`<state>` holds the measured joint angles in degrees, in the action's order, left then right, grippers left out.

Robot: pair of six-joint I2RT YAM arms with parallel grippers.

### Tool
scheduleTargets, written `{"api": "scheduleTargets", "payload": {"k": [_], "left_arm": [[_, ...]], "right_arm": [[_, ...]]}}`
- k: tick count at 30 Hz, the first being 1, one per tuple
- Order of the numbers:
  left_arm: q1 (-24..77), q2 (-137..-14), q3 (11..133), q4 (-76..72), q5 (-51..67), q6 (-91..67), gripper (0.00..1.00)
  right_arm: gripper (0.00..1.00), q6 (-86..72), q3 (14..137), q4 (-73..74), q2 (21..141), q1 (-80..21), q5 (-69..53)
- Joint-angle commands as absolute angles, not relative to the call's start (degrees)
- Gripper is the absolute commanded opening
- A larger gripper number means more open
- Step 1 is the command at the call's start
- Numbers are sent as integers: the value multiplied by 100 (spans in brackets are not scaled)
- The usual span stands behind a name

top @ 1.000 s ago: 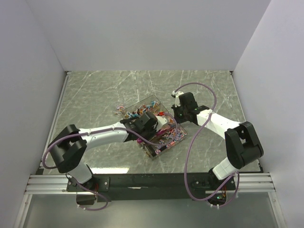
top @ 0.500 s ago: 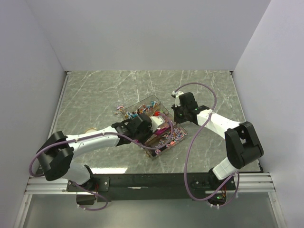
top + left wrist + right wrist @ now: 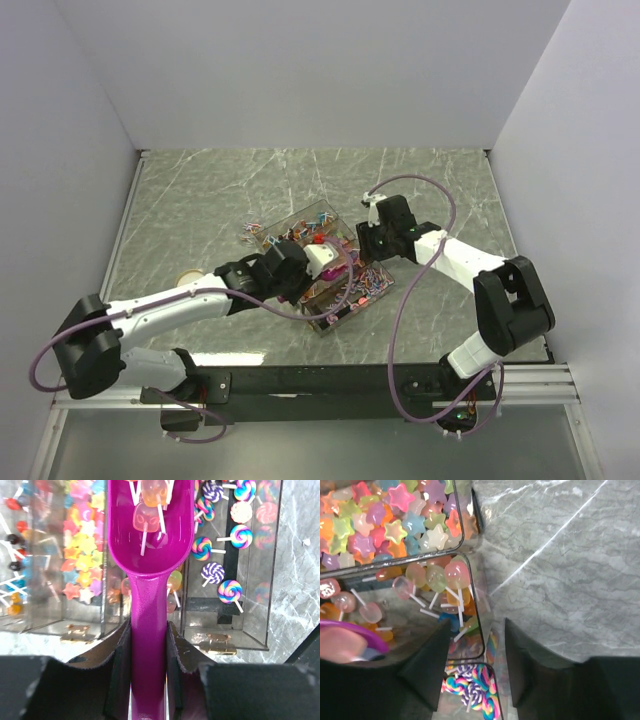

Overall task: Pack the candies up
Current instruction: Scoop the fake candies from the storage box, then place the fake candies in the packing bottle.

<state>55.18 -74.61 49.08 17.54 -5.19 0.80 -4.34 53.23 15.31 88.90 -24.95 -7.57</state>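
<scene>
The candies fill a clear compartment box (image 3: 345,300) mid-table: star sweets (image 3: 80,545), swirl lollipops (image 3: 231,530) and flat lollipops (image 3: 436,577). My left gripper (image 3: 148,630) is shut on the handle of the magenta scoop (image 3: 150,545). The scoop is held over the box with a few orange and pink lollipops (image 3: 146,515) in its bowl. From above, the left gripper (image 3: 290,268) is at the box's left side. My right gripper (image 3: 480,665) is open, its fingers astride the box's right wall (image 3: 479,625), one inside and one outside. Seen from overhead, the right gripper (image 3: 372,240) is at that right edge.
A round tan lid (image 3: 190,277) lies on the marble table (image 3: 200,200), just beyond the left forearm. White walls close in the back and both sides. The arms' cables loop over the box and the right arm.
The right gripper, shut a second ago, now stands open around the box wall. The left arm has lifted, carrying the loaded scoop with it.
</scene>
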Motion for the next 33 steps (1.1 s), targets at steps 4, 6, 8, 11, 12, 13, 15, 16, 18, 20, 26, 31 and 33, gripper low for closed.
{"api": "scheduleTargets", "payload": {"k": [4,6,8,11,12,13,15,16,18,20,26,31,33], "left_arm": [[5266,-6856,5133,1863,-844,44,1],[5107,-6681,5133,1942,-826,44,1],[4809,-6592,5115,2030,-800,-158,1],[4387,-6434,5106,2214,-861,-141,1],[4273,-6381,5133,2345,-887,-115,1],[4037,-6346,5142,2399,-896,-79,1],[3807,-6250,5142,2487,-1010,-62,1],[3571,-6232,5142,2557,-1046,130,1],[3228,-6205,5159,2680,-1116,219,1],[3051,-6231,5220,2777,-1142,281,1],[2523,-6477,5326,3005,-1485,369,1],[2233,-6820,5502,3146,-1713,624,1],[2215,-6987,5625,3287,-1784,703,1]], "right_arm": [[68,-519,5493,1723,8236,-2479,-669],[75,-580,5467,1810,8000,-2479,-563],[79,-641,5476,1898,7858,-2479,-387],[83,-764,5432,2030,7524,-2479,-203],[85,-808,5423,2056,7358,-2470,-176],[86,-843,5397,2065,7261,-2478,-176],[89,-975,5318,2092,6989,-2479,-176],[89,-1019,5283,2092,6900,-2479,-184],[89,-1116,5186,2109,6664,-2487,-281],[91,-1125,5159,2153,6522,-2513,-299],[93,-1116,4993,2084,6047,-2523,-395],[93,-1143,4870,1951,5819,-2531,-606],[94,-1134,4852,1942,5775,-2522,-598]]}}
